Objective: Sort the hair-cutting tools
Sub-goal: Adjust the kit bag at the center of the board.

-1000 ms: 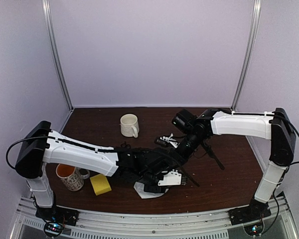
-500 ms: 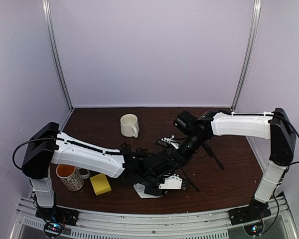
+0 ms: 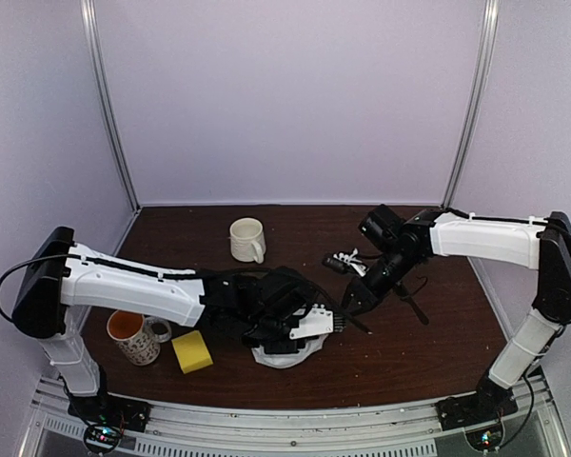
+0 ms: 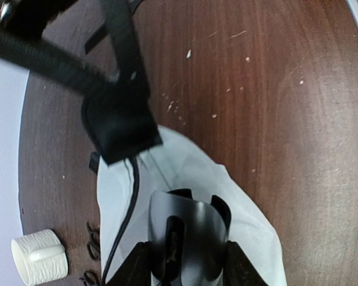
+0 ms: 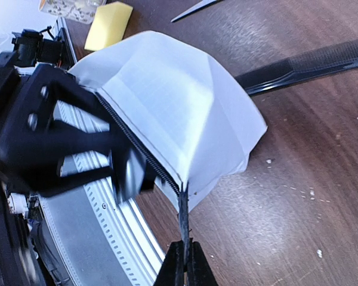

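Over white pouch (image 4: 250,238), front centre | left gripper (image 4: 188,265) clamped on clipper (image 4: 188,226), its long axis along the fingers, blade end toward pouch | right gripper (image 5: 184,262) pinched shut on pouch's zip (image 5: 140,145) | left arm nearer, pouch directly beneath clipper

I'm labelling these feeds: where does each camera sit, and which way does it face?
Top external: above, behind the bases, looking down on the table; both arms show.
Left wrist: looks down on the white pouch; left jaws flank the clipper.
Right wrist: low, facing the pouch; right jaws pinch its zip edge.
All share the pouch.
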Tool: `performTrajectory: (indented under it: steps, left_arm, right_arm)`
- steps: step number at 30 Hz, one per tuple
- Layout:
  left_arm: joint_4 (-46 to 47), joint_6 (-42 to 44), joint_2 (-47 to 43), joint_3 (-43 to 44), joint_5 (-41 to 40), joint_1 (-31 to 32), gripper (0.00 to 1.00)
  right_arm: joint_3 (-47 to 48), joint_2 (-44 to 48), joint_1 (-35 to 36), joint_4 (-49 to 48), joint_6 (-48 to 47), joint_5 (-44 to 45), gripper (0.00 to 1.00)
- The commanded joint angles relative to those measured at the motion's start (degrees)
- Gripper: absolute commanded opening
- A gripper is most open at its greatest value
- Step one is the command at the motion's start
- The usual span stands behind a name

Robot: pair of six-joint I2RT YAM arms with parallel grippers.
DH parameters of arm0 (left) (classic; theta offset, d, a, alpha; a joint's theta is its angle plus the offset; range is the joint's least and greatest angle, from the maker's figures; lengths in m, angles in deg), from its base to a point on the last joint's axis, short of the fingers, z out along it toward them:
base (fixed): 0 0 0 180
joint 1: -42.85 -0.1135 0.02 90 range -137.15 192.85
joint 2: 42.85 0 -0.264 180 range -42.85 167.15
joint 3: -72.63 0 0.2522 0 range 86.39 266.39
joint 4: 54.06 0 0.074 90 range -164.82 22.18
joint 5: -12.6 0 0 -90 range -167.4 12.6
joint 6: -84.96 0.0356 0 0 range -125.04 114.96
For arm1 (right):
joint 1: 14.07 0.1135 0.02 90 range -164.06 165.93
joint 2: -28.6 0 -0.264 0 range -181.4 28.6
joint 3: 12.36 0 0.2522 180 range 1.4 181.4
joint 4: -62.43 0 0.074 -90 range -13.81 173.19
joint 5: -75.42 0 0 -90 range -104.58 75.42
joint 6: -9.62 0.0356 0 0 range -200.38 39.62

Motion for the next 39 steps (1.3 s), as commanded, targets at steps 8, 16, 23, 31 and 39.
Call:
performTrajectory:
  steps: [8, 16, 23, 31, 39]
  left_arm:
    - [0.25, -8.64, 0.68, 0.96, -3.38, -4.81, 0.14]
    - [-1.90, -13.06, 4.38, 3.96, -6.13, -6.10, 0.30]
    - [-0.23, -15.37, -1.94, 3.10, -4.38, -6.12, 0.54]
    - [5.65, -21.38, -12.37, 0.44, 1.60, -7.29, 0.60]
    - [3.64, -40.29, -14.59, -7.88, 18.94, -16.11, 0.61]
  right_arm:
    - [-2.73, 3.74, -2.80, 0.26, -2.79, -3.84, 0.00]
    - [-3.64, 6.49, -2.90, 0.03, -3.11, -6.80, 0.00]
    - [-3.66, 6.77, -5.11, 0.32, -3.27, -6.25, 0.00]
    - [-3.07, 8.12, -10.67, 2.77, -6.39, -3.32, 0.00]
    - [-4.50, 9.24, -11.03, 2.15, -8.31, -0.88, 0.00]
